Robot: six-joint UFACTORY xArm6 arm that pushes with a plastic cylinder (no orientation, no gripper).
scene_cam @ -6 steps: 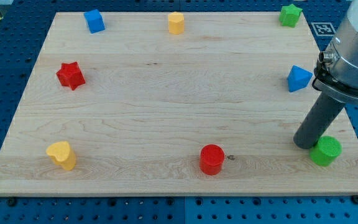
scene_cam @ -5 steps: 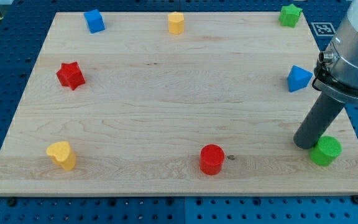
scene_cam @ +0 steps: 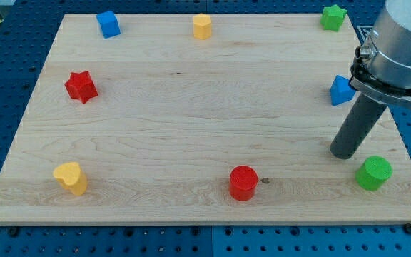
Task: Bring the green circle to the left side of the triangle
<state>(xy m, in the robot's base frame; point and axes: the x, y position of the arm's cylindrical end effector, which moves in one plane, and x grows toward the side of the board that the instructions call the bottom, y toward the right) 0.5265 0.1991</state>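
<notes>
The green circle (scene_cam: 374, 173) is a short green cylinder near the board's bottom right corner. The blue triangle (scene_cam: 341, 91) sits at the right edge, above it and partly behind my rod. My tip (scene_cam: 345, 153) rests on the board to the upper left of the green circle, a small gap apart from it, and below the blue triangle.
A red circle (scene_cam: 243, 183) lies at bottom centre and a yellow heart (scene_cam: 71, 178) at bottom left. A red star (scene_cam: 80, 86) is at the left. A blue block (scene_cam: 108, 23), a yellow block (scene_cam: 203, 26) and a green star (scene_cam: 332, 17) line the top edge of the wooden board (scene_cam: 191, 107).
My tip has moved up and to the left, away from the green circle it stood against. The blocks have not moved.
</notes>
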